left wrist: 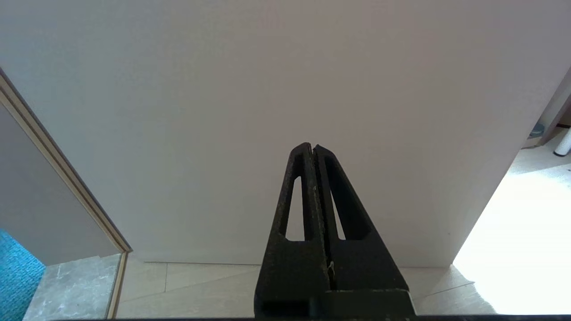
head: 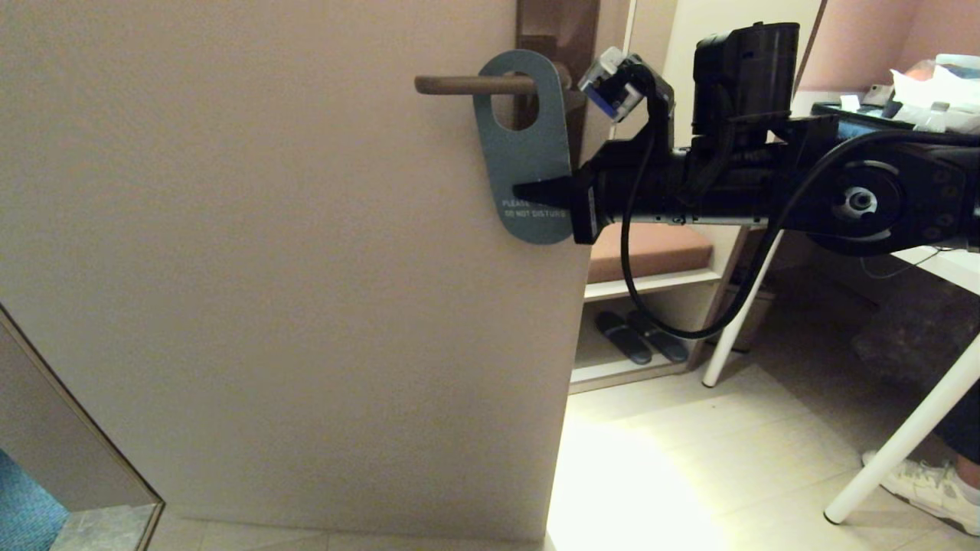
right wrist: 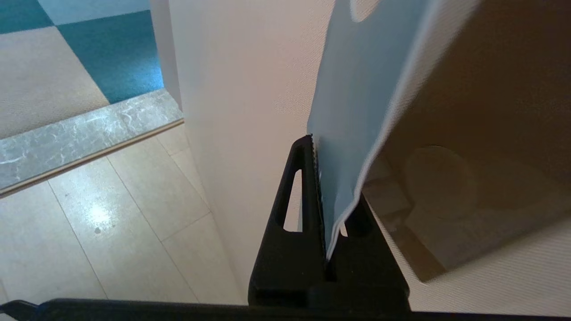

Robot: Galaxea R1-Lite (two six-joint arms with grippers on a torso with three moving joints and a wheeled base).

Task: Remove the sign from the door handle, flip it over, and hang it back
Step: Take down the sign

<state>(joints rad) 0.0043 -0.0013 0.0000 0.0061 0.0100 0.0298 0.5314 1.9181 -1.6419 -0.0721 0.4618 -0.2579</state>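
The sign point(head: 524, 157) hangs by its oval hole on the door handle point(head: 471, 85), grey-blue "DO NOT DISTURB" face toward me, tilted slightly. My right gripper point(head: 528, 191) reaches in from the right and is shut on the sign's lower right edge, just above the lettering. In the right wrist view the sign point(right wrist: 357, 111) stands edge-on, pinched between the two black fingers of the gripper point(right wrist: 317, 147). My left gripper point(left wrist: 312, 147) is shut and empty, low down, facing the door panel; it does not show in the head view.
The pale door point(head: 268, 268) fills the left and middle, its free edge at right. Beyond it are a shelf with a brown cushion point(head: 651, 249), slippers point(head: 639, 337), white table legs point(head: 896, 444) and a person's shoe point(head: 926, 486). A threshold strip point(right wrist: 80, 133) borders blue carpet.
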